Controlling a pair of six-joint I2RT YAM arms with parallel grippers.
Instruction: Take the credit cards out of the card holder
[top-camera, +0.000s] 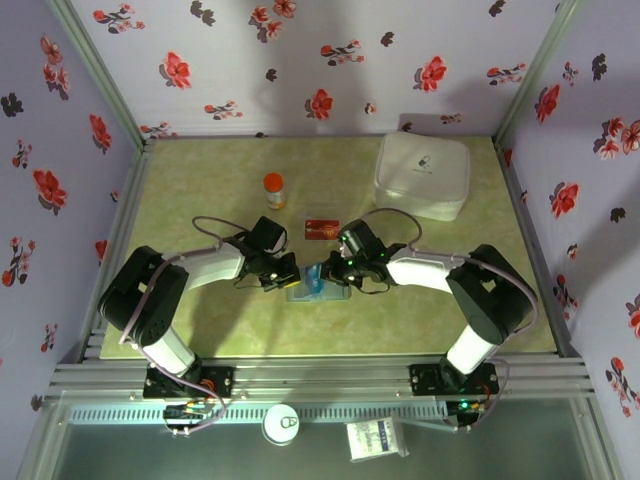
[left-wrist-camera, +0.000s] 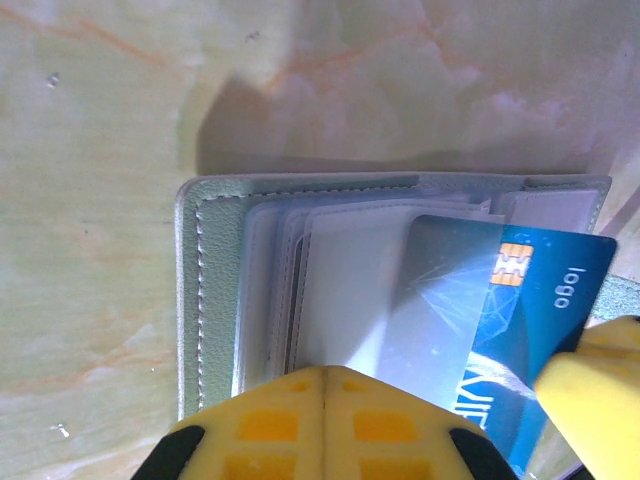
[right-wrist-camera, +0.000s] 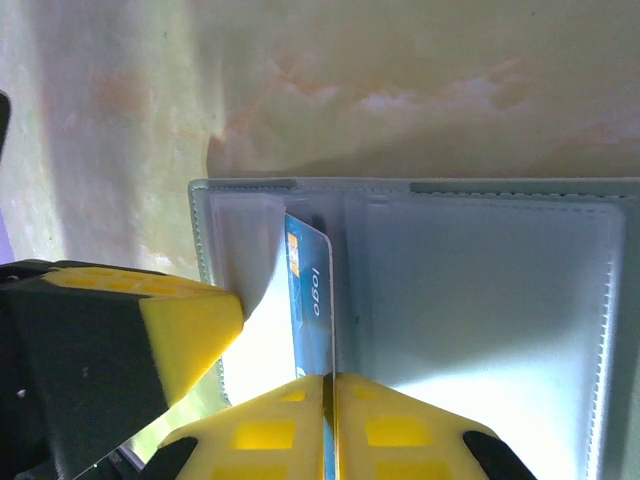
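At tabletop (top-camera: 200, 180) centre, between both arms: holder (top-camera: 300, 293) lying open. Left jaws together, pressing holder down. Right jaws clamped on blue card (right-wrist-camera: 308, 290), card partway out of sleeve. Done: one red card (top-camera: 322, 229) out, lying just beyond holder. Left: free blue card; more cards in other sleeves, cannot tell. Count: one holder, two cards seen, one orange bottle (top-camera: 274, 190), one white case (top-camera: 422, 175).

The glossy blue plastic credit card (left-wrist-camera: 470, 320) carried the small white word "logo" near one edge; larger white lettering further along it was cut off and unreadable
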